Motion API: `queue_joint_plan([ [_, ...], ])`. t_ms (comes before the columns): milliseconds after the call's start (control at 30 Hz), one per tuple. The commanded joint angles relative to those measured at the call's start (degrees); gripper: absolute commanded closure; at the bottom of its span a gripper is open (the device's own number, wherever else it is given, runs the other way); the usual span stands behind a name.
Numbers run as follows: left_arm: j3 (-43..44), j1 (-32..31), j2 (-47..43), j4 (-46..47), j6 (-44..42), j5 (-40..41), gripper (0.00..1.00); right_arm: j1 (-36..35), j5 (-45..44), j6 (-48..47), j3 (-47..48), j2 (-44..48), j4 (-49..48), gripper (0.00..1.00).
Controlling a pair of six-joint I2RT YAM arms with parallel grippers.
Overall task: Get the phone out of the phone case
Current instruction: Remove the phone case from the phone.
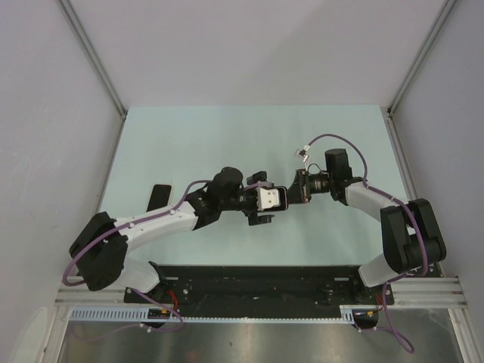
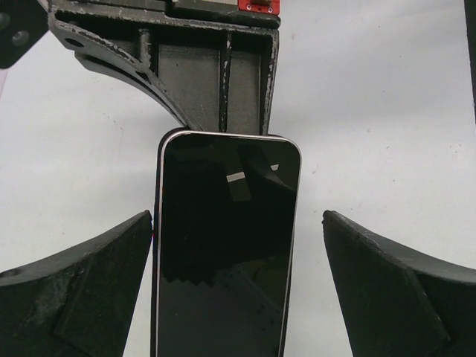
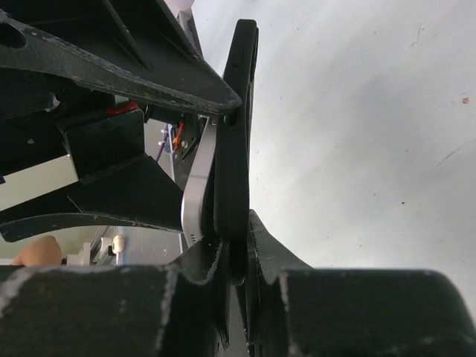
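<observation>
The phone [image 2: 227, 245] hung above the middle of the counter [image 1: 227, 136], its black phone case [image 3: 236, 111] lying against its back. The right tool [image 3: 234, 260] was clamped on one end of both. The left tool [image 2: 236, 223] stood wide open, its fingers [image 2: 82, 290] flanking the phone.

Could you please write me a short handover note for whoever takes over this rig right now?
Left gripper: open, with a finger on each side of the phone.
Right gripper: shut on the phone's far end, holding it in front of the left gripper.
Case: the right wrist view shows a black slab flat against the phone's silver edge, probably the case still on. A flat black item lies toward the left side of the table; I cannot tell what it is.
Done: phone gripped. Left: separate phone and case.
</observation>
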State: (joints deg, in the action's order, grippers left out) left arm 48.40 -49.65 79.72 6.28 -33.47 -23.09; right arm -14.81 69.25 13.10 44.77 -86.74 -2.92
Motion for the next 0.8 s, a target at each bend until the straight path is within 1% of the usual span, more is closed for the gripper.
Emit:
queue_joint_plan([
  [0,2.13,-1.06,1.22,2.07,0.34,1.03,0.0,-1.1,2.82,-1.32,3.65,-0.27,-0.34,1.0],
  [333,2.49,-1.5,2.28,2.86,1.04,2.09,0.0,-1.54,2.38,-1.94,4.18,-0.45,0.98,1.0],
  [433,2.66,-1.94,2.71,2.86,1.04,2.79,0.03,-1.54,2.46,-1.77,4.27,-0.45,0.9,1.0],
  [567,2.84,-2.12,2.98,2.94,1.57,3.05,0.11,-1.54,2.29,-2.11,4.36,-0.45,1.25,1.0],
  [767,2.75,-2.12,3.25,2.94,1.57,3.05,0.18,-1.45,1.94,-2.73,4.44,-0.36,1.69,1.0],
])
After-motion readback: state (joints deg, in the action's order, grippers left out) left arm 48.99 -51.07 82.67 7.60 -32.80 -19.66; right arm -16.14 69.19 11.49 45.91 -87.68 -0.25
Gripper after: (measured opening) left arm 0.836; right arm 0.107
